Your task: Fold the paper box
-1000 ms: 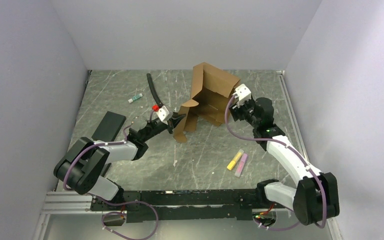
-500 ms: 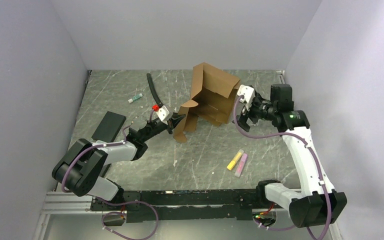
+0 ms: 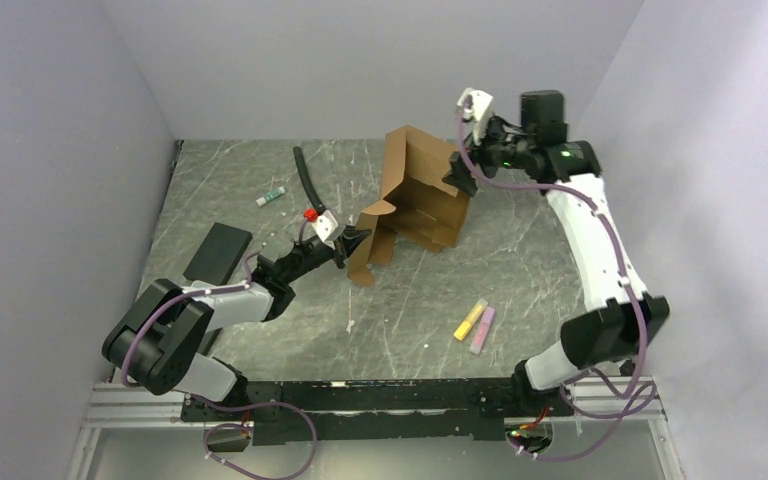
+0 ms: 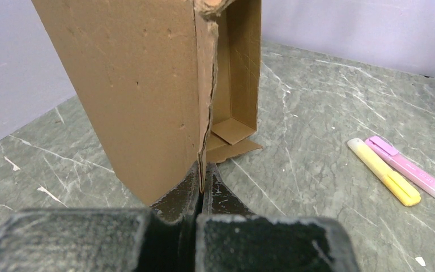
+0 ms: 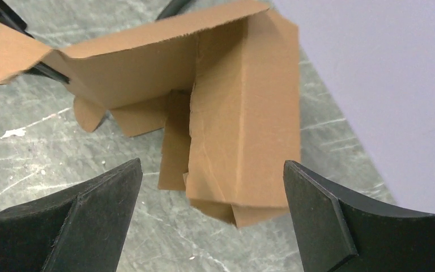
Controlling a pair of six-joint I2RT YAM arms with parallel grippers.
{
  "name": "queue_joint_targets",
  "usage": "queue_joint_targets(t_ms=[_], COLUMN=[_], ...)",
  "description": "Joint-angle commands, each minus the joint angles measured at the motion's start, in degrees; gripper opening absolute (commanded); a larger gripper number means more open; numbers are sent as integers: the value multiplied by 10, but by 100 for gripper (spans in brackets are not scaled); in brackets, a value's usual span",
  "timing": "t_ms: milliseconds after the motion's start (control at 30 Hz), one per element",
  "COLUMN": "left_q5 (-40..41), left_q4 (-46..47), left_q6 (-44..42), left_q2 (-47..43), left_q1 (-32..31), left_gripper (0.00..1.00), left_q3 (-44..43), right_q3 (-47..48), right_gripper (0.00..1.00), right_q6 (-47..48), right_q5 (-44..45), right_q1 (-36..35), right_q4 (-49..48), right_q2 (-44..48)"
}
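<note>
Three plain pale lilac walls (image 3: 360,60) stand around a grey-green marbled table (image 3: 225,180) with many white scratches. An aluminium rail (image 3: 130,405) runs along its near edge. The light is even.

Arms (image 3: 585,225) white; right gripper (image 5: 212,164) black (purple cables (image 3: 500,184)).

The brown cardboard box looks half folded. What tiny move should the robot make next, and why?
Probably lower the right gripper onto the standing right wall of the brown corrugated cardboard box and close on it. The left gripper is shut on a near flap, steadying the box, while the right one hovers open above it, so that wall is not yet folded in.
</note>
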State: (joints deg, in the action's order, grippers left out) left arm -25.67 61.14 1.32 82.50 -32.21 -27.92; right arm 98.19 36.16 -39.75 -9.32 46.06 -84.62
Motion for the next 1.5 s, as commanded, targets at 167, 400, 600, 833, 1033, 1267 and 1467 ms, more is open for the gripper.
queue_joint_targets(t_ms=[167, 400, 600, 833, 1033, 1267, 1467], left_q5=[-13, -21, -30, -32, -31, -24, -31], left_q4=[-18, -16, -6, 18, 16, -4, -8], left_q6=[18, 37, 71, 126, 180, 189, 202], left_q2=[-16, -18, -27, -31, -28, -38, -46], left_q1=[1, 0, 1, 1, 1, 2, 2], left_gripper=[0, 0, 0, 0, 0, 0, 0], left_q3=[-11, -16, -16, -9, -17, -17, -17], right_q3=[46, -22, -93, -169, -184, -181, -178], right_gripper=[99, 86, 72, 49, 58, 74, 78], right_q6=[-9, 34, 57, 70, 69, 68, 94], right_q5=[187, 285, 344, 376, 368, 350, 361], right_q1=[-79, -109, -119, -126, -132, -133, -132], right_q4=[-47, -122, -198, -296, -312, -303, -320], right_q2=[-90, -92, -75, -47, -38, -21, -22])
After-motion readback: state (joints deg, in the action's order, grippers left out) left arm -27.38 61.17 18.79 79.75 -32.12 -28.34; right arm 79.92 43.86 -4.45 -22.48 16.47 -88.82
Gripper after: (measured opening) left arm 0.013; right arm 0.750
